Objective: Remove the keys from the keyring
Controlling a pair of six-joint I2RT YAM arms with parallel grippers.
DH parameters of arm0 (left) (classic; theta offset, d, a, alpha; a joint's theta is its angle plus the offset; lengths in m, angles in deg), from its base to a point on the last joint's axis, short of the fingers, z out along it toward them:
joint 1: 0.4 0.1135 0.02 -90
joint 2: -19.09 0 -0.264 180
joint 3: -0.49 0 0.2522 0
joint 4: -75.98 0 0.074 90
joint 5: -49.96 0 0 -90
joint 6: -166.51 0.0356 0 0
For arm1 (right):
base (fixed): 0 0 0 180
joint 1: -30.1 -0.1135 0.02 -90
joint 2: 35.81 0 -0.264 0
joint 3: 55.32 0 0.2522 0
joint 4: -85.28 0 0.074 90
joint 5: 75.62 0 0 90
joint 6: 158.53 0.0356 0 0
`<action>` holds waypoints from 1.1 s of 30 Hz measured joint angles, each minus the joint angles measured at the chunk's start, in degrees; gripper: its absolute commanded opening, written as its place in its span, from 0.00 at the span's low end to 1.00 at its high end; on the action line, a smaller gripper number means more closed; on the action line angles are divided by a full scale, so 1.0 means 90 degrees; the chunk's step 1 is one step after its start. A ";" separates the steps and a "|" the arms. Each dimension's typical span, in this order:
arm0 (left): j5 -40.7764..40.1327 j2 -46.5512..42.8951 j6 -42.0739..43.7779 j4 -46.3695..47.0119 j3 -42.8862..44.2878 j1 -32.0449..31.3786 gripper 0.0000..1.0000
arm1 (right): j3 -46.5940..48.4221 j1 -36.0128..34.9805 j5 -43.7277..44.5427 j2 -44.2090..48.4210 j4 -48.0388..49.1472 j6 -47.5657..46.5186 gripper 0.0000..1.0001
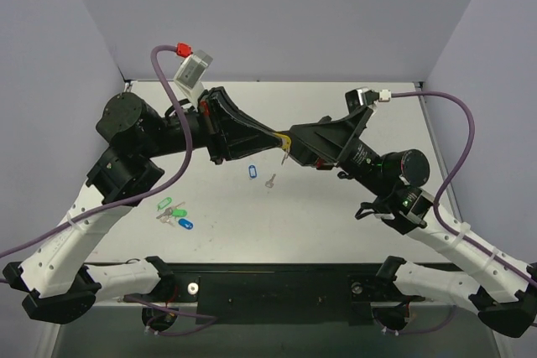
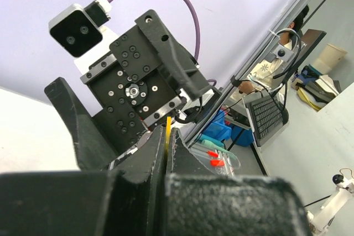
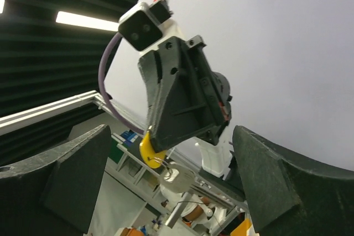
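Observation:
My left gripper [image 1: 270, 133] is shut on the yellow keyring tag [image 1: 284, 137] and holds it above the table. In the left wrist view only the tag's thin edge [image 2: 167, 130] shows between the closed fingers. In the right wrist view the tag [image 3: 145, 150] sticks out under the left gripper, with its metal ring [image 3: 160, 163] and one silver key [image 3: 180, 178] hanging from it. My right gripper [image 3: 171, 186] is open, its fingers wide on either side of the key, not touching it. It faces the left one [image 1: 295, 145]. Another silver key [image 1: 270, 180] lies loose on the table.
A blue tag [image 1: 252, 171] lies beside the loose key. A cluster of green and blue tags with keys [image 1: 173, 212] lies at the front left. Pale lavender walls close in the table [image 1: 336, 207] on three sides.

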 measured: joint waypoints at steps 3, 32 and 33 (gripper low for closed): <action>-0.0002 0.0053 -0.0068 0.0078 0.0061 0.0000 0.00 | 0.0112 -0.0187 0.0107 -0.0027 0.0192 -0.0002 0.84; -0.0347 0.0015 -0.0180 0.0233 0.0374 0.0153 0.00 | 0.0374 -0.0843 0.0583 -0.0291 0.0585 -0.0131 0.68; -0.0372 0.0005 -0.0182 0.0238 0.0367 0.0177 0.00 | 0.0376 -0.0843 0.0583 -0.0287 0.0588 -0.0131 0.66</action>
